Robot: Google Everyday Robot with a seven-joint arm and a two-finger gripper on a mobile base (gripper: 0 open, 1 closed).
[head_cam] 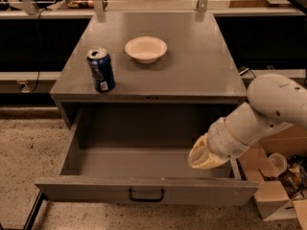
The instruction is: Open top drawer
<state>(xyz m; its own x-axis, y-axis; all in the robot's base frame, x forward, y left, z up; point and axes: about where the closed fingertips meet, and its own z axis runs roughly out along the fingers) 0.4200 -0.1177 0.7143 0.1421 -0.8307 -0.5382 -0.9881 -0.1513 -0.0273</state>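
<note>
Our gripper (205, 153) (wide or pinched, we cannot tell) sits inside the top drawer (86, 188) at its right end, so we may bump its wall coming out.

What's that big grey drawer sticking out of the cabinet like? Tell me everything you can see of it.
The wide grey metal top drawer stands pulled far out of the grey cabinet, level. It has a flat front with a small black bar handle at centre and a deep, open-topped box behind. The robot's cream-coloured tool sits low at its right side, just behind the front; contact cannot be told.
</note>
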